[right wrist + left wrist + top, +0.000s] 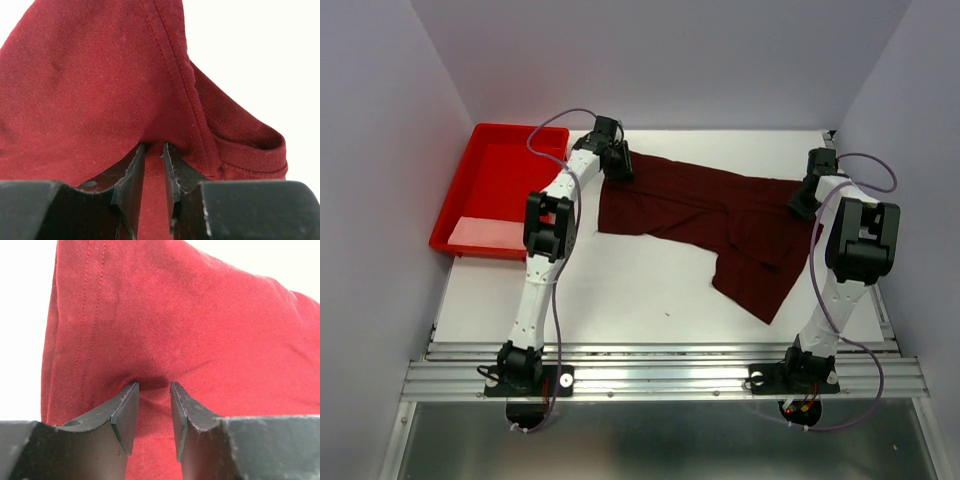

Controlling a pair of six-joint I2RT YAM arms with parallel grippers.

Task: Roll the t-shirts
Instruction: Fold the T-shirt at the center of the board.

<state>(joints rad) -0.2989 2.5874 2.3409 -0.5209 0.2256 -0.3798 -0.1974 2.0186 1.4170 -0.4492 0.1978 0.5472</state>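
**Both hands partly open on opposite ends of the maroon t-shirt**

From the overhead view, the t-shirt (700, 210) lies crumpled across the far half of the white bench (620, 300). It runs from just beside the red tray (500, 165) at the far-left corner to the right edge, and one flap trails toward the near-right. The left hand (620, 172) sits on the cloth's far-left end and the right hand (802, 205) on its right end. From this height the black fingers merge with the dark fabric, so whether they grip it cannot be read here. The tray is rigid, glossy plastic with raised walls. A ribbed aluminium rail (660, 375) runs along the bench's near edge under both arm bases.

The wrist views settle the question. In the left wrist view, the two matte black wedge-shaped fingers (125, 410) stand apart over a fold of the shirt, and creases fan out from between them. The knit looks soft and finely ribbed, with a double line of stitching down the hem on the left.

In the right wrist view, the fingers (132, 175) stand closer together, but still slightly open on the cloth. A double-stitched hem climbs from beside the fingers. To its right a hemmed opening gapes; whether it is a sleeve or the neck I cannot tell.
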